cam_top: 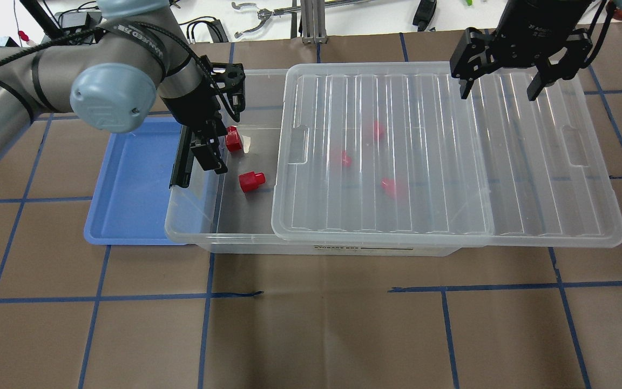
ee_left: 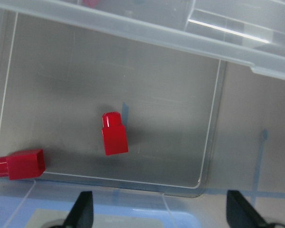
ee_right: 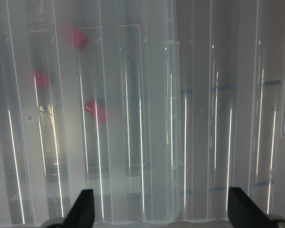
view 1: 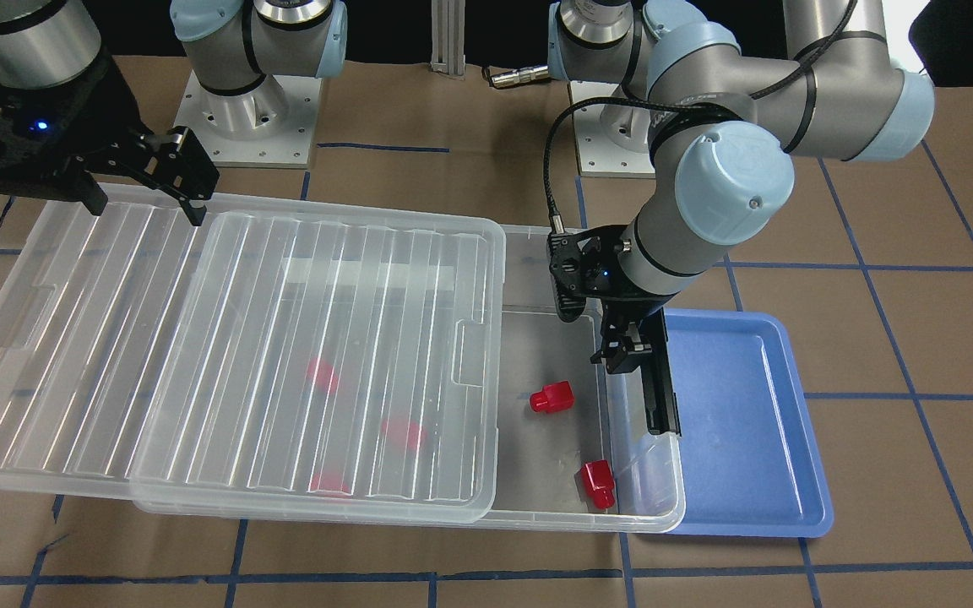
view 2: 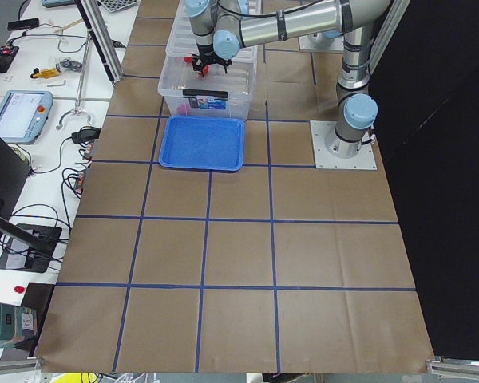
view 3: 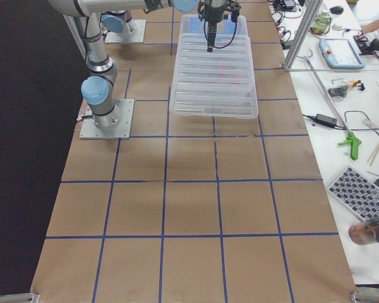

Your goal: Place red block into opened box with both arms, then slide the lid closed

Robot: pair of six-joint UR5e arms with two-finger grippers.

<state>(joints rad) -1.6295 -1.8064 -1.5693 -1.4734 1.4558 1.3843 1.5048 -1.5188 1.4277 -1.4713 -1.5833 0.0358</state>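
Over the box's (cam_top: 189, 216) uncovered left end, the left pincer (cam_top: 211, 156) hangs wide and empty. Two glossy red blocks (cam_top: 250, 181) lie on the box's clear floor there. Three more show blurred under the ribbed translucent lid (cam_top: 532, 162), which overhangs the box's right end beneath the wide, empty right pincer (cam_top: 500, 86).

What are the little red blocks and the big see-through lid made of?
The small glossy red blocks look like hard plastic: smooth faces, crisp edges and shiny highlights. The large ribbed translucent lid also looks like plastic, thin and cloudy-clear: light glints along its ribs, and blocks beneath show as blurred red patches.
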